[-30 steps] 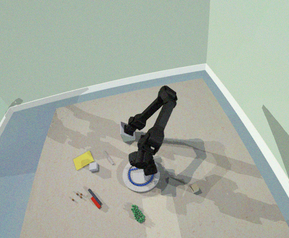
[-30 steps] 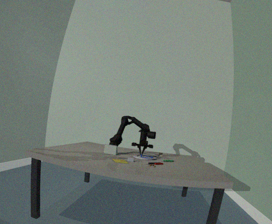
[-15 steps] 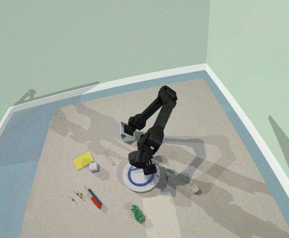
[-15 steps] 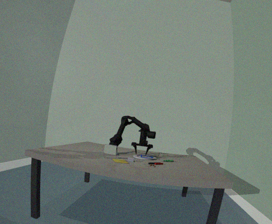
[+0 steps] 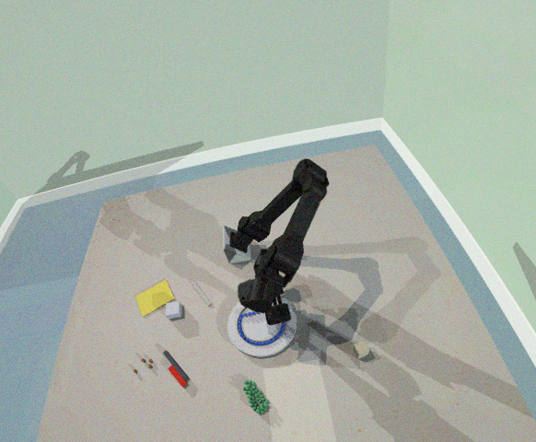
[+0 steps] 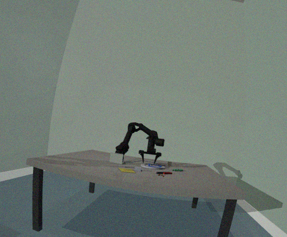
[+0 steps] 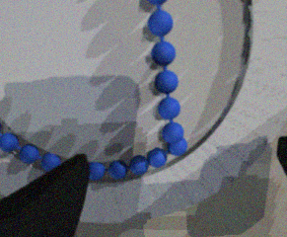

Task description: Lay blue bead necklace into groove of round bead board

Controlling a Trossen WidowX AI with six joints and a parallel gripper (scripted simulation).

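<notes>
The gripper stood with its fingers wide apart and nothing between them, over the edge of the round bead board. The likeliest trouble, as I judged it, lay with the finger at the wrist view's lower left: its tip overlapped the line of beads there, and if it really stood among them, closing or sweeping sideways could have dragged seated beads out of the groove. Whether it touched them could not be told. A second risk was the sharp corner in the blue bead necklace, at about four o'clock in the wrist view, where two beads crowded together; a tug on the straight stretch above might have lifted that corner or pulled the lower arc inward. Closing too high might have caught nothing, since the beads were small and round. As for where it lay, the necklace was on the board, just beyond the fingertips in the wrist view, its lower run from about eight to five o'clock following the groove, while from the corner a stretch ran up toward twelve, cutting inside the groove's curve and leaving the groove at three o'clock unfilled.
</notes>
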